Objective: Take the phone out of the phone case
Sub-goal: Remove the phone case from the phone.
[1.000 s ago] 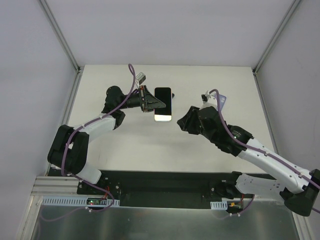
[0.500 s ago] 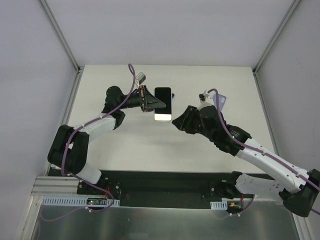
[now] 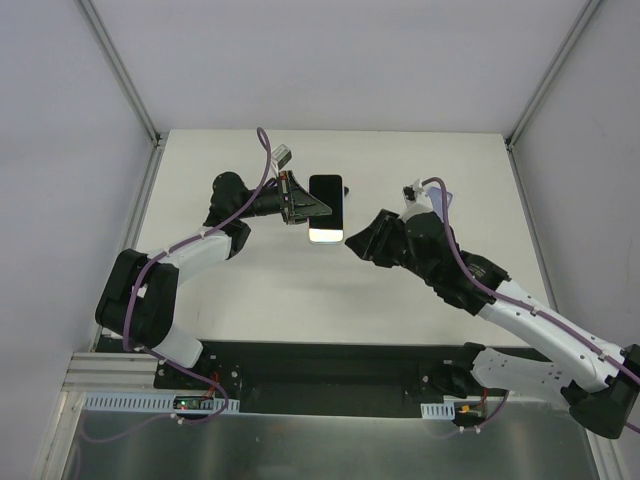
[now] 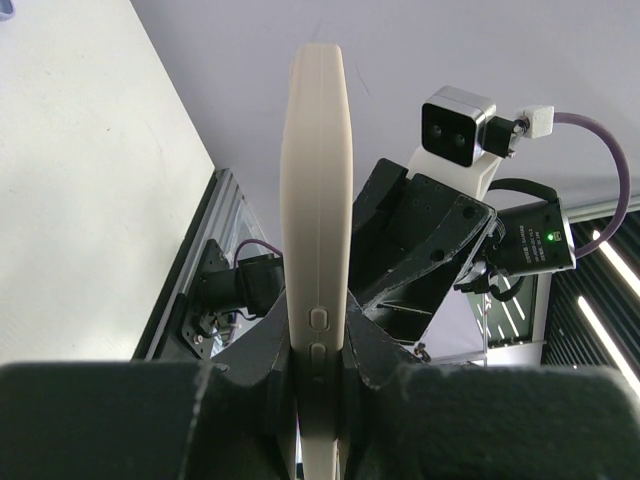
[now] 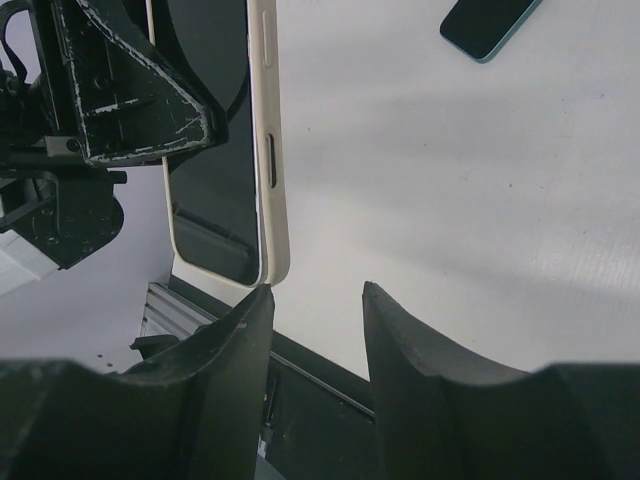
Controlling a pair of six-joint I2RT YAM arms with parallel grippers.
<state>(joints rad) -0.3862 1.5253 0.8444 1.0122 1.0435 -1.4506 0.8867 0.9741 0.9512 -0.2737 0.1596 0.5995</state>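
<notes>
A phone with a dark screen (image 5: 215,150) sits in a cream case (image 5: 270,120). My left gripper (image 3: 305,210) is shut on the case's long edge and holds it edge-up above the table. In the left wrist view the case (image 4: 316,200) stands upright between the fingers of that gripper (image 4: 318,350), side buttons facing the camera. My right gripper (image 3: 352,240) is open and empty just off the phone's near right corner. In the right wrist view its gripper (image 5: 315,295) has its left fingertip (image 5: 258,300) almost touching the case's lower corner.
A second dark phone with a teal edge (image 5: 490,22) lies flat on the white table (image 3: 270,280) toward the far side near the middle, mostly hidden behind the held phone in the top view. The black base rail (image 3: 320,365) runs along the near edge.
My right gripper has moved a little left toward the phone's lower corner. The left gripper and the phone have held still.
</notes>
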